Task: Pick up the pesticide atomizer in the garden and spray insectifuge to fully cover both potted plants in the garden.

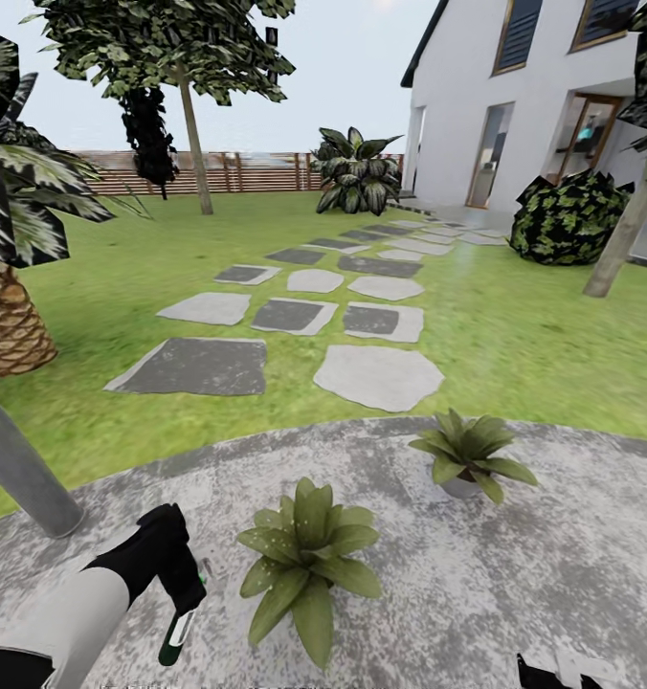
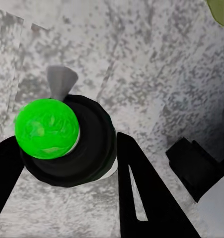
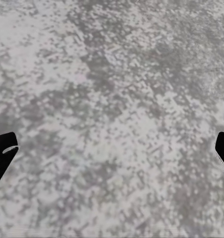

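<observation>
My left gripper (image 1: 183, 595) is shut on the pesticide atomizer (image 1: 177, 635), a slim dark-green bottle with a white label that hangs below the fingers over the grey patio (image 1: 553, 555). In the left wrist view the atomizer's bright green tip (image 2: 47, 129) faces the camera, and the gripper (image 2: 67, 156) has a black finger against each side of the bottle. One potted plant (image 1: 309, 560) stands just right of this gripper. The second potted plant (image 1: 469, 452) sits farther right, near the patio's edge. My right gripper (image 3: 112, 153) is open over bare paving, with its tips (image 1: 553, 676) at the lower right.
A grey pole (image 1: 22, 469) and a palm trunk (image 1: 8, 325) stand to the left. Beyond the patio, stepping stones (image 1: 376, 375) cross the lawn toward a white house (image 1: 477, 105). A striped-leaf shrub (image 1: 357, 172) and the wooden fence (image 1: 237, 172) lie far back, and a dark bush (image 1: 568, 218) is at right.
</observation>
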`<state>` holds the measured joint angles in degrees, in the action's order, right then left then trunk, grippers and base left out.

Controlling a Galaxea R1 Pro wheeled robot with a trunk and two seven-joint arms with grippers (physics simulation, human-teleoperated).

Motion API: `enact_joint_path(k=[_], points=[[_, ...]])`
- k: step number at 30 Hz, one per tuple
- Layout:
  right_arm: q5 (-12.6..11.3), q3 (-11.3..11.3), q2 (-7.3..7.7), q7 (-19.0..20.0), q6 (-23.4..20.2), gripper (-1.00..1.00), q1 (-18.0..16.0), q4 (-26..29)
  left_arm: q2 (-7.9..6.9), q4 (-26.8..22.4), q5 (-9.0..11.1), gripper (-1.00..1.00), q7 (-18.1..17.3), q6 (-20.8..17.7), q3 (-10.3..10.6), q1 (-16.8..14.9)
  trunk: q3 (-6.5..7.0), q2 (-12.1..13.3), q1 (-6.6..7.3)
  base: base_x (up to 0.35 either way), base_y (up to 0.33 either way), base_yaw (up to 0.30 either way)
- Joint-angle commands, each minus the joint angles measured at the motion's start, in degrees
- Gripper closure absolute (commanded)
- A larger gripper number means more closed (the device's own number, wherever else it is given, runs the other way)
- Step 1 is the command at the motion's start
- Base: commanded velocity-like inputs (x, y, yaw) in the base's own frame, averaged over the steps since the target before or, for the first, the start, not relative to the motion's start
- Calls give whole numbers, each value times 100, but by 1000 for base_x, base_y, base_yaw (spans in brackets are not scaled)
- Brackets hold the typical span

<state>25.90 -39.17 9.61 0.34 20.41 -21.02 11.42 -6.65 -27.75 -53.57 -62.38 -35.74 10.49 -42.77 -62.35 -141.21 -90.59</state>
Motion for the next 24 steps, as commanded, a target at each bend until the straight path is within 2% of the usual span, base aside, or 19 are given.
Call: enact_joint_path(k=[1,6,9,13,20,24], points=[[55,-48,-5,3,25,-100,-5,-11,-3,-10,-13,100,-25,-46,21,-3,-5,-2,2,-23,-263,244],[55,-47,-11,6,25,-100,-5,-16,-35,31,-19,100,32,-47,15,-3,-5,-2,2,14,-270,269],[55,-47,-12,6,25,-100,-6,-17,-187,62,-8,100,181,-45,15,-3,-5,-2,2,142,-246,276],[55,-47,-12,7,25,-100,-2,-17,-283,64,-2,100,218,-39,22,-3,-5,-2,2,86,-239,232],[55,-47,-12,10,25,-100,-4,-17,-272,51,-4,100,227,-45,22,-3,-5,-2,2,-199,-217,28],[55,-47,-19,8,25,-100,-6,-17,-261,25,-4,100,227,-47,8,-3,-5,-2,2,-161,-228,184]])
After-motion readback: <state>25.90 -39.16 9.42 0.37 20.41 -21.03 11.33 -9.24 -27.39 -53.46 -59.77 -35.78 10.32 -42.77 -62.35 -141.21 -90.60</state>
